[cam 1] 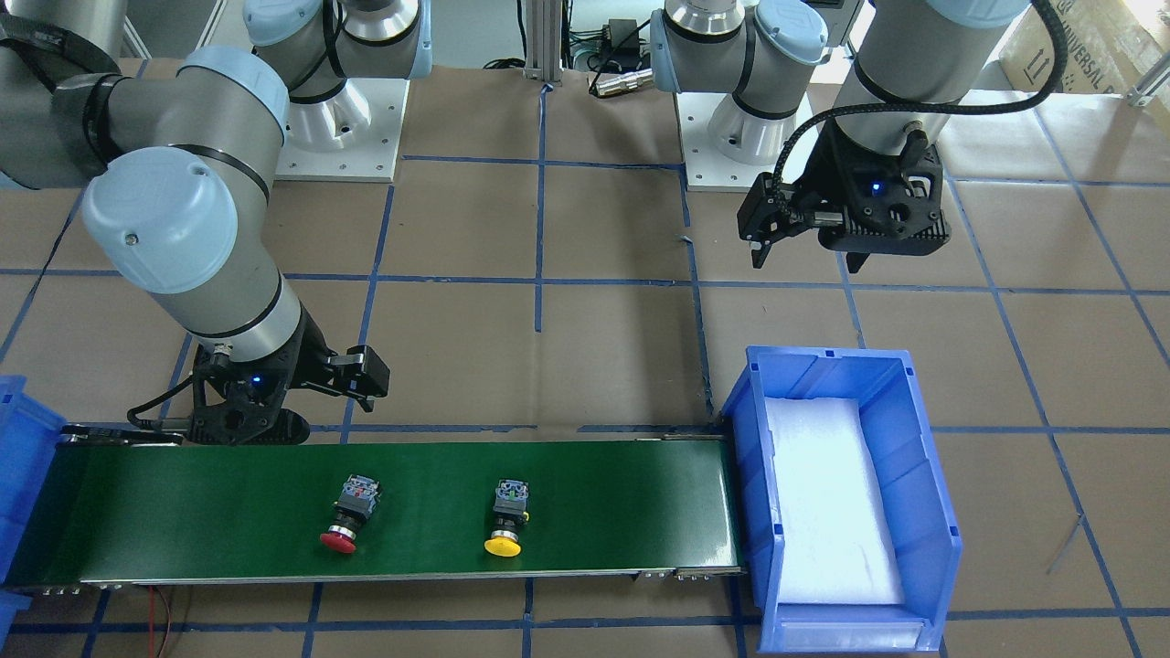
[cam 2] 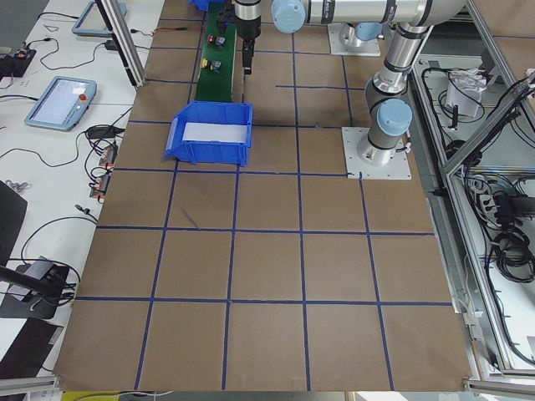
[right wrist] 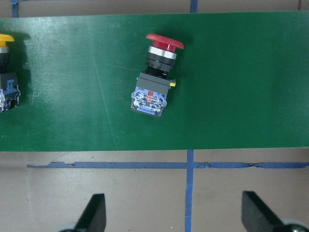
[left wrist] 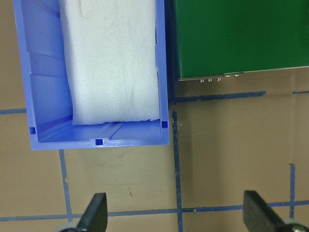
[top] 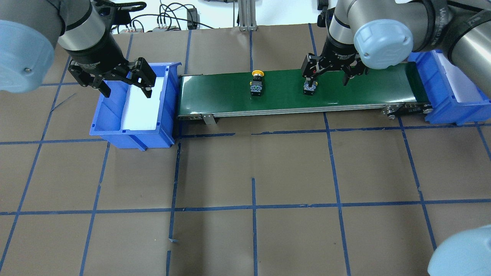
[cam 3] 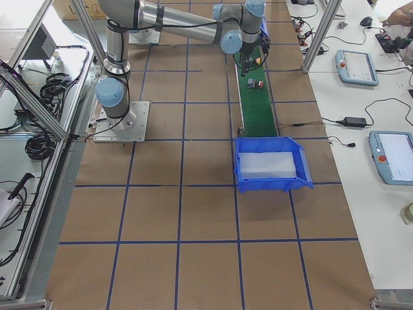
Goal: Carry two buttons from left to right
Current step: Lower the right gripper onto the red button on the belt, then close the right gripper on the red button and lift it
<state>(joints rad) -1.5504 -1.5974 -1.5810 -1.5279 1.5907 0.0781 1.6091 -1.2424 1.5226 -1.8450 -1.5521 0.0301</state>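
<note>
The red-capped button (cam 1: 347, 516) and the yellow-capped button (cam 1: 507, 523) lie on their sides on the green conveyor belt (cam 1: 622, 503), apart from each other. My right gripper (cam 1: 302, 402) is open and empty, hovering over the belt's near edge beside the red button. The right wrist view shows the red button (right wrist: 154, 72) ahead of the open right gripper (right wrist: 174, 215), with the yellow button (right wrist: 6, 72) at the left edge. My left gripper (top: 126, 88) is open and empty above the left blue bin (top: 103, 115). From overhead the yellow button (top: 256, 82) is in plain view, and the red button (top: 310, 89) is partly hidden by the right gripper (top: 330, 74).
The left blue bin (cam 1: 932, 493), lined with white foam (left wrist: 113, 58), stands against one end of the belt. A second blue bin (top: 445, 103) stands at the other end. The table is brown with blue tape lines. The arm bases are behind the belt.
</note>
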